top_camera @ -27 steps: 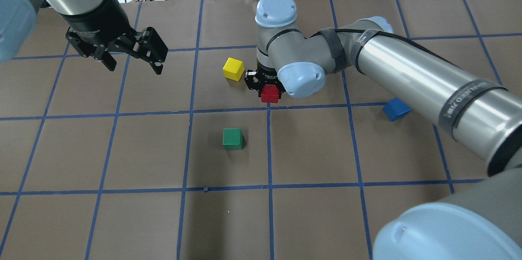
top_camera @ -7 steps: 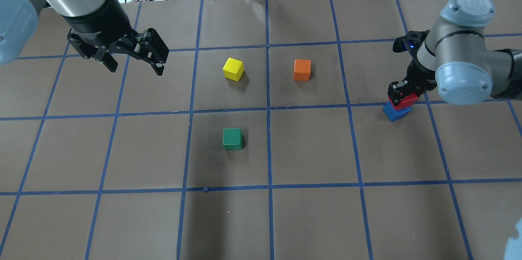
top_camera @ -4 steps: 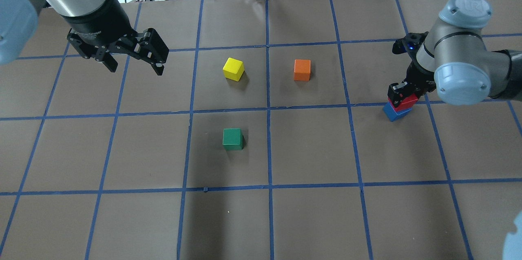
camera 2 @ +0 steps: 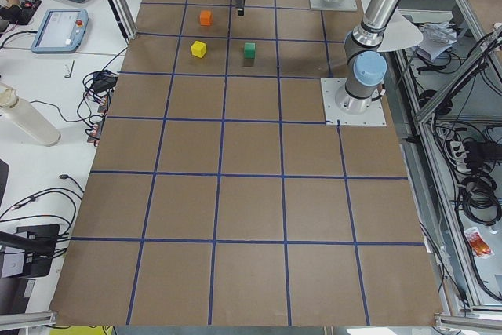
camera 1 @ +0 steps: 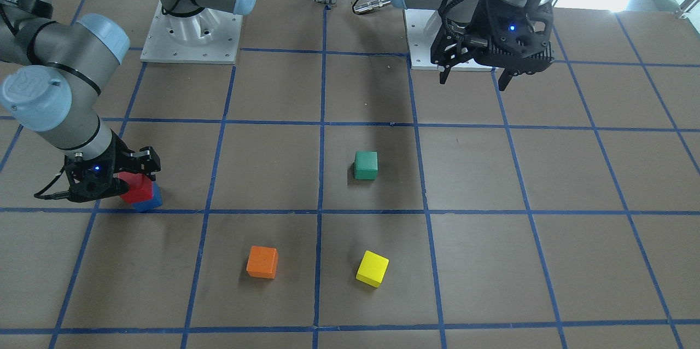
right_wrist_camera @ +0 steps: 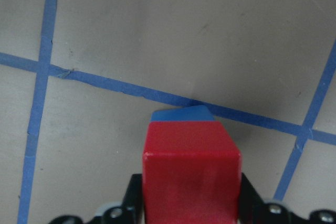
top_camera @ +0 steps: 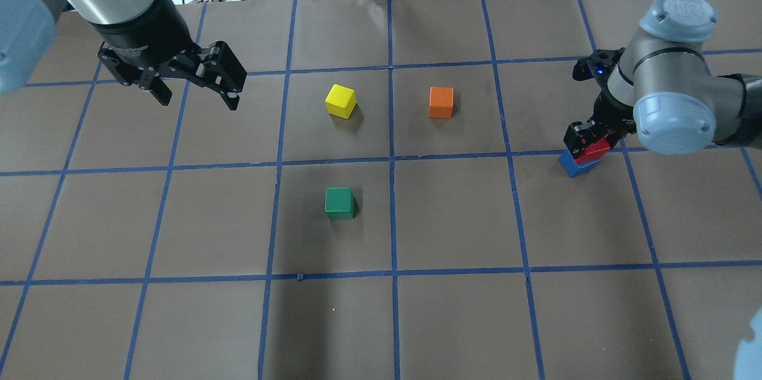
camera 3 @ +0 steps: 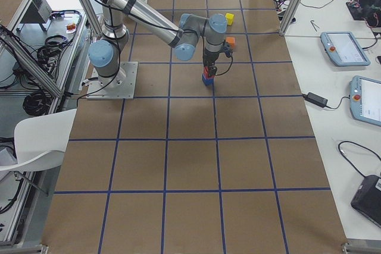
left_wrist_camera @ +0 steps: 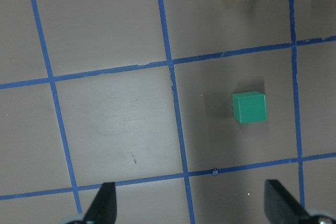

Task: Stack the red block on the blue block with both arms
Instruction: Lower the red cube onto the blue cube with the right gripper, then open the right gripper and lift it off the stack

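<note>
The red block [top_camera: 594, 152] sits on top of the blue block [top_camera: 572, 165] at the table's right side, slightly skewed to it. My right gripper [top_camera: 589, 140] is opening around the red block, one finger on each side. In the right wrist view the red block [right_wrist_camera: 191, 177] fills the space between the fingers, and only a thin edge of the blue block [right_wrist_camera: 181, 114] shows beyond it. The front-facing view shows the red block [camera 1: 136, 189] over the blue block [camera 1: 149, 202]. My left gripper [top_camera: 193, 97] is open and empty, high above the far left of the table.
A yellow cube [top_camera: 340, 100] and an orange cube [top_camera: 441, 102] lie at the far middle. A green cube [top_camera: 340, 202] lies nearer the centre and also shows in the left wrist view [left_wrist_camera: 249, 107]. Blue tape lines grid the brown table.
My right arm has carried the red block from the table's middle to the right and onto the blue block, sinking slightly in the last second. The left arm has not moved.
</note>
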`<state>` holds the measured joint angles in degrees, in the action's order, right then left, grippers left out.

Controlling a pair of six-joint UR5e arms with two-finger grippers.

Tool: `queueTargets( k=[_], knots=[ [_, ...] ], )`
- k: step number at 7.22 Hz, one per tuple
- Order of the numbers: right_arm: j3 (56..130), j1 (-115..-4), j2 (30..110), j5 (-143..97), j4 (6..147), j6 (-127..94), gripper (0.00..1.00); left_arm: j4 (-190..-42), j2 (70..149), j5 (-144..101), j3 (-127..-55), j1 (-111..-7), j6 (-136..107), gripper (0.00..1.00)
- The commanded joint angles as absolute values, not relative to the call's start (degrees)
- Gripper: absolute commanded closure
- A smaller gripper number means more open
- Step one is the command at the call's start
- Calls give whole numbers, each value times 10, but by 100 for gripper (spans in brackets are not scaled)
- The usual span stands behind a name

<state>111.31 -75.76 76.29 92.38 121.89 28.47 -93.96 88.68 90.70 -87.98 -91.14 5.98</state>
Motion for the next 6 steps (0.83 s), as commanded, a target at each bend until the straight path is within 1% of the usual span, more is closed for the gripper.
queueTargets(
  k=[1, 2, 3, 5, 6],
  knots=[
    [1109, -758, 767, 925, 1209, 280, 0, -940, 887, 907, -880, -911, 60, 0],
    [1099, -757, 785, 924, 1192, 279, 0, -940, 887, 907, -880, -911, 60, 0],
    [1086, -757, 814, 925, 1146, 273, 0, -940, 887, 908, -880, -911, 60, 0],
    [1027, -759, 886, 925, 969, 182, 0, -939, 887, 908, -879, -911, 60, 0],
    [994, -759, 921, 924, 909, 144, 0, -939, 887, 907, -880, -911, 60, 0]
  ],
)
